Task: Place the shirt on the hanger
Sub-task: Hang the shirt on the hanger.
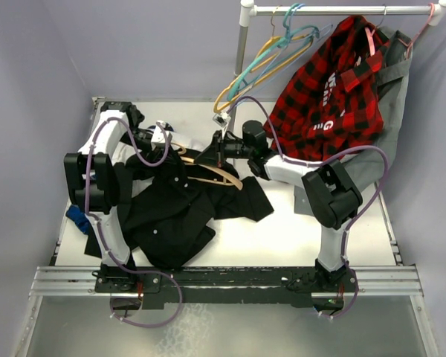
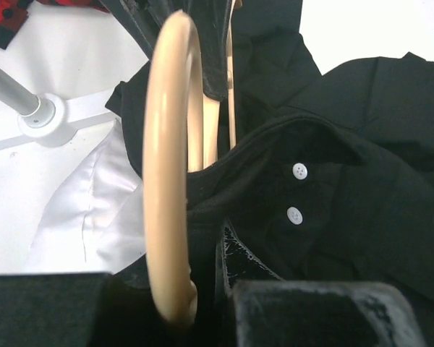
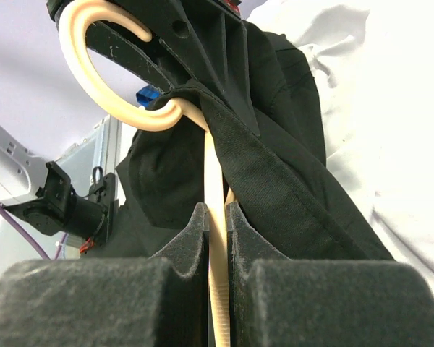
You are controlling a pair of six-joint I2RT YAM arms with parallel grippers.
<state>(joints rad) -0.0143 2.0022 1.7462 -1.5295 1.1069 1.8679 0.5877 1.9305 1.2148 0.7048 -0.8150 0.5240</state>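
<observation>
1. Grips the thin tan stem of the hanger (image 3: 212, 202) with the right fingers (image 3: 296, 303), pressed fully together on it.
2. Shows the hanger's curved hook passing between the left fingers (image 2: 311, 318); cannot tell whether clamped or loose.
3. Finds the shirt (image 1: 171, 223) crumpled on the left half of the table (image 1: 282, 238), black cloth draped about the hanger's neck.
4. Places the hanger left of centre, toward the far side, between both arms.

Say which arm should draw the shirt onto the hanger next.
Right, probably. The right gripper is shut on the hanger, but the left gripper, closed by the shirt collar at the hook, could steady it instead.
</observation>
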